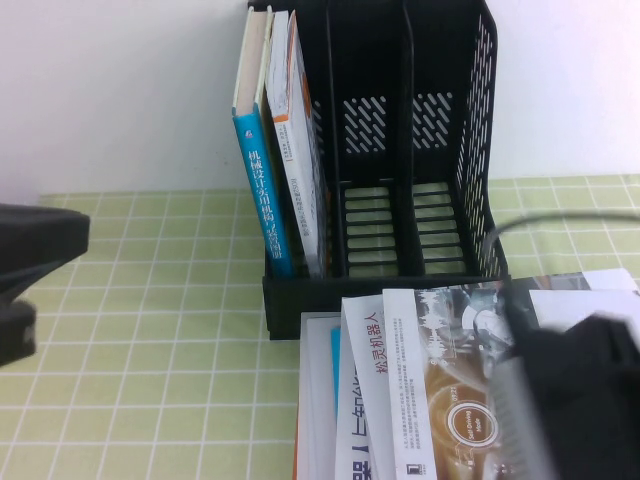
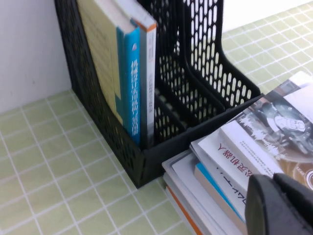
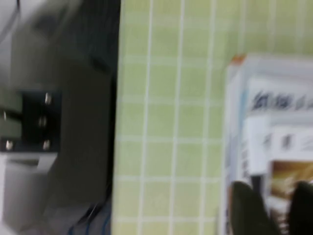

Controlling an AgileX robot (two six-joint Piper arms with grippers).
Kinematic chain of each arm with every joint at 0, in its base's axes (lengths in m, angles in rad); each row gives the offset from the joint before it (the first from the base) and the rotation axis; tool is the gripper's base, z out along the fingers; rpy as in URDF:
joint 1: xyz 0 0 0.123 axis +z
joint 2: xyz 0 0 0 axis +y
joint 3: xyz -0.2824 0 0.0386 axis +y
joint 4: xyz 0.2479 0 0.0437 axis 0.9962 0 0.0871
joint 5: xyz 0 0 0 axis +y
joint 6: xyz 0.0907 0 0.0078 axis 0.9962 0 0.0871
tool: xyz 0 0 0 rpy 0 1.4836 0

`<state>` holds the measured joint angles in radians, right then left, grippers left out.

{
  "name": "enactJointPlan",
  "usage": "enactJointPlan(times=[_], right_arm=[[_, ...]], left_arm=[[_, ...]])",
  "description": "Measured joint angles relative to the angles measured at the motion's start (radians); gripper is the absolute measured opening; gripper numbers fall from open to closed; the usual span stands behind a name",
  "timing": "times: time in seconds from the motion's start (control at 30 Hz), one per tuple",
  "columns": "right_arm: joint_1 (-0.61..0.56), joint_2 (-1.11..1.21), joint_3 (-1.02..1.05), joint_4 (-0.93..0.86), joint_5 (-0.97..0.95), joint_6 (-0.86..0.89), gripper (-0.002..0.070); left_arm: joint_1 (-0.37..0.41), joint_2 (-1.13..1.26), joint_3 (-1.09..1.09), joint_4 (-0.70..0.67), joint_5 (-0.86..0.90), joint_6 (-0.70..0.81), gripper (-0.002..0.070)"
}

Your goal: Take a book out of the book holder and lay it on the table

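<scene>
- Although the task begins at the book holder (image 1: 400, 170), the book (image 1: 455, 390) already lies flat in the lower right of the high view, topmost on a fanned stack of books (image 1: 345, 400) just in front of the holder's base.
- Its cover faces up: grey artwork, an orange-gold circle, white panel on the left edge.
- Right gripper (image 3: 279, 203) sits at the lower right of the high view, over the book's right part. In the right wrist view two dark fingers stand apart over the cover with a gap between them; they appear partly open and clamp nothing I can see.
- Left gripper (image 1: 25, 285) is at the far left edge of the high view, well apart from holder and stack. Its fingers are shut.
- Holder: upper centre of the high view. Its left compartment holds a blue-spined book (image 1: 262, 190) and a second upright book (image 1: 297, 150); the middle and right compartments hold nothing.
- Table (image 1: 150, 380): green grid cloth, bare in the lower left.
- Judgement: the step in hand looks like the right gripper's approach to the stack, still well above it.
- Next move calls for the right gripper to come down to the book's right edge without dragging it; the fanned stack could shift.
</scene>
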<state>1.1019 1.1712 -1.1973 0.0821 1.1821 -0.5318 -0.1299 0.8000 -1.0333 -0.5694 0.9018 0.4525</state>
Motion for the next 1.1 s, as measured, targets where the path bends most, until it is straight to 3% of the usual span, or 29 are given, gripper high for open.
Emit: enactJointPlan(times=[0.07,0.2,0.47,0.7,0.9,1.1], right_arm=[[0.0,-0.049,-0.038,0.002,-0.005,-0.004,0.0113],[0.0,-0.156,-0.054,-0.021,-0.046,-0.007,0.0024],[-0.002,-0.36,0.186,-0.082,-0.284,0.075,0.0004],[-0.002,-0.434,0.592,-0.273,-0.647,0.376,0.0001],[-0.002,-0.439,0.708,-0.5,-0.69,0.668,-0.0001],[-0.002,-0.442,0.714,-0.607,-0.704,0.77,-0.0001]], left_arm=[[0.0,-0.039,0.011,-0.002,-0.002,0.015,-0.0003],[0.0,-0.172,0.102,-0.037,-0.043,0.018,-0.0003],[0.0,-0.499,0.469,-0.206,-0.241,0.102,-0.0003],[0.0,-0.626,0.705,-0.239,-0.371,0.124,-0.0003],[0.0,-0.631,0.78,-0.271,-0.384,0.128,-0.0003],[0.0,-0.631,0.785,-0.284,-0.384,0.137,-0.0003]])
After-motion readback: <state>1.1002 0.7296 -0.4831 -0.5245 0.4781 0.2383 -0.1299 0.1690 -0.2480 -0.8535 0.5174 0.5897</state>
